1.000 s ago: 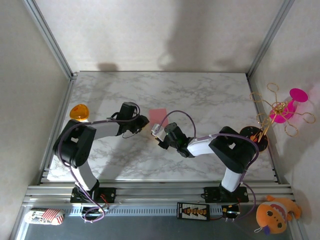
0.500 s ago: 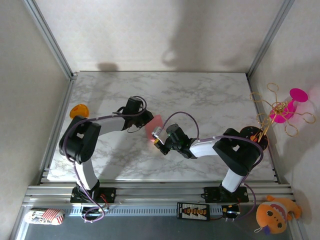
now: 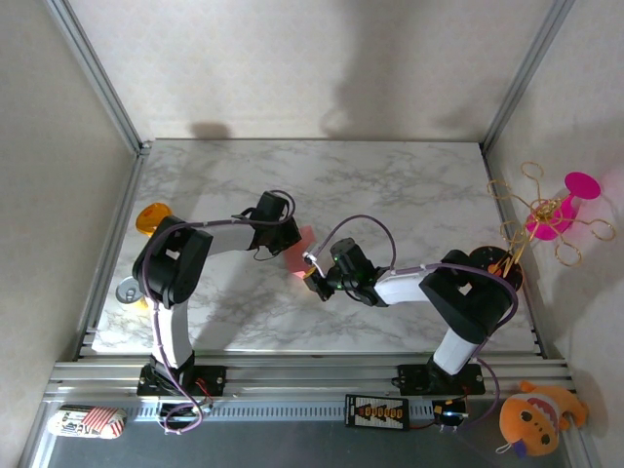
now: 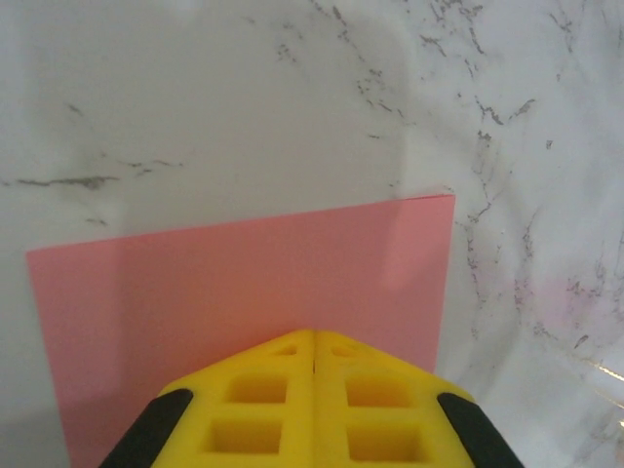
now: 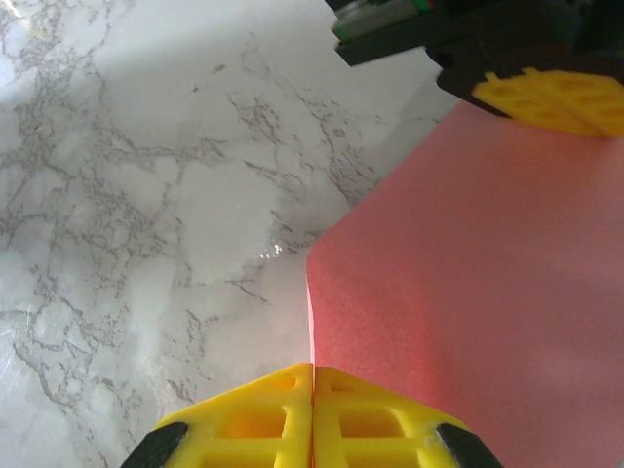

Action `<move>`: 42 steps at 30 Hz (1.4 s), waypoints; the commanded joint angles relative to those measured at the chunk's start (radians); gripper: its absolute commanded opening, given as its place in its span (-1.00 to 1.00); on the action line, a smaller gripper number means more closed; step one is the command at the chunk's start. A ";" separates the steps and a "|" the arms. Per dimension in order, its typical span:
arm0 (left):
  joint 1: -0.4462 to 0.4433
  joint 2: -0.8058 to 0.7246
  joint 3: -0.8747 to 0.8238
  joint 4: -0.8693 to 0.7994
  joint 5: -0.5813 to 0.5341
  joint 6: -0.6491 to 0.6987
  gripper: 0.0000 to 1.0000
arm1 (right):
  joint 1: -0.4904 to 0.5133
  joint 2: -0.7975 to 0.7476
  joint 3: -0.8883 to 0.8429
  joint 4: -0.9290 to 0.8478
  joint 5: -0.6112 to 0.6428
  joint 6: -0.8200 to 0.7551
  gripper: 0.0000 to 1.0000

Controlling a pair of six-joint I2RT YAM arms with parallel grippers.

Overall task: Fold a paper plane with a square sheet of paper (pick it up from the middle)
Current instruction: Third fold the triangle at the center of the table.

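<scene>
Left gripper [image 4: 314, 336]: yellow fingers pressed flat together, no gap at the seam. They meet over the inner part of the square sheet of paper [image 4: 244, 283]. From the wrist view I cannot tell whether the sheet is pinched or merely lies under the tips.
Right gripper [image 5: 312, 370]: fingers closed, with the sheet's edge running straight into the seam; I read this as a grip on the paper.
Count, arms: two, both reaching in to the table's middle, the grippers close together.
Count, paper: one sheet, lying between the two grippers in the top view.
Count, other items: one orange disc [image 3: 151, 216] and one small grey can at the left edge of the marble table [image 3: 409, 185], one magenta flower toy [image 3: 556, 210] and one plush toy [image 3: 531, 417], both beyond the table on the right.
Paper, appearance: plain salmon-pink, thin, corners square, no crease that I can see. Surface smooth, bowing slightly near the right gripper.
</scene>
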 commanded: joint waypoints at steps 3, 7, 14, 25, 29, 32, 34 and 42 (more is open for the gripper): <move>-0.008 0.040 -0.022 -0.083 -0.053 0.051 -1.00 | -0.009 0.000 0.043 -0.042 0.062 0.099 -0.82; -0.008 0.047 -0.026 -0.083 -0.046 0.061 -1.00 | -0.011 0.022 0.071 -0.070 0.118 0.146 -0.82; -0.011 0.062 -0.012 -0.089 -0.039 0.077 -1.00 | -0.011 0.048 0.108 -0.117 0.196 0.187 -0.83; -0.016 0.073 -0.001 -0.093 -0.033 0.087 -1.00 | -0.011 0.065 0.135 -0.165 0.246 0.213 -0.84; -0.018 0.076 0.001 -0.099 -0.032 0.095 -1.00 | -0.011 0.075 0.149 -0.178 0.257 0.206 -0.84; -0.019 0.079 0.003 -0.100 -0.030 0.100 -1.00 | -0.010 0.082 0.160 -0.186 0.258 0.200 -0.84; -0.020 0.081 0.005 -0.100 -0.028 0.101 -1.00 | -0.011 0.087 0.165 -0.190 0.258 0.200 -0.84; -0.024 0.084 0.006 -0.102 -0.026 0.104 -1.00 | -0.011 0.101 0.179 -0.208 0.267 0.199 -0.83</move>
